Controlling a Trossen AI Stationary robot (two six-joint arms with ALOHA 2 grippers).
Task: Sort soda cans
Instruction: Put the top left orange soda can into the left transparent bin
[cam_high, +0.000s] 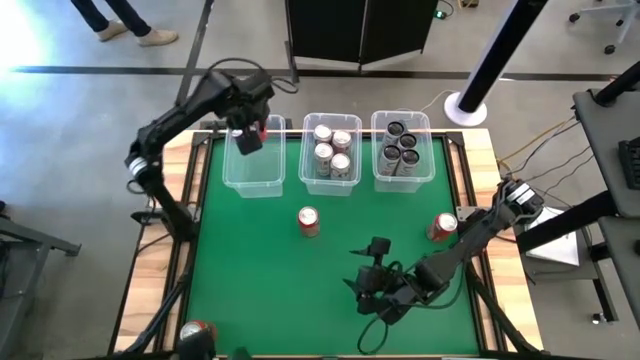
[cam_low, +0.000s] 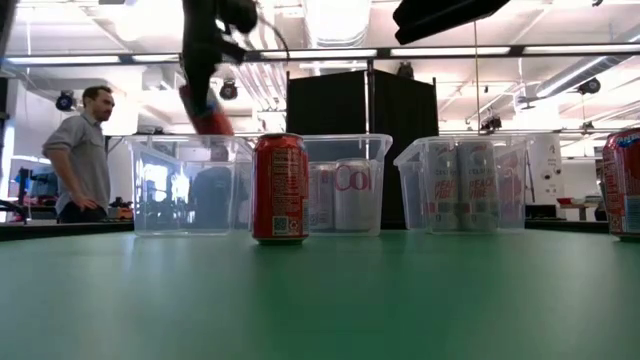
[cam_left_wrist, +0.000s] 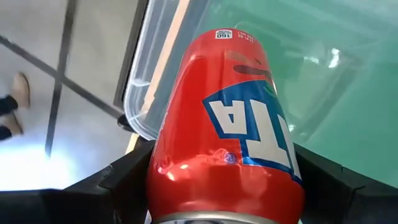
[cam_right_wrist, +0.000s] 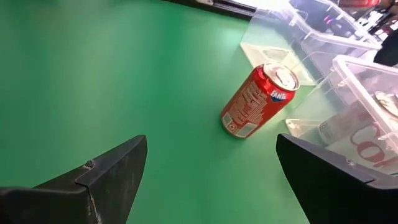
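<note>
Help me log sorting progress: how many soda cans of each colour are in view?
Red soda cans: 4, one held in the left pincer
Silver soda cans: 4
Dark soda cans: 4
Total: 12

Three clear bins stand in a row along the table's far edge. The left bin (cam_high: 253, 160) is bare inside, though the left gripper (cam_high: 247, 135) with its red can (cam_left_wrist: 224, 137) hangs over its rim. The middle bin (cam_high: 331, 152) and right bin (cam_high: 403, 150) are crowded with cans. On the green mat (cam_high: 250, 260), one upright red can (cam_high: 309, 221) stands mid-table and another (cam_high: 443, 227) near the right arm; wide open mat lies between.
</note>
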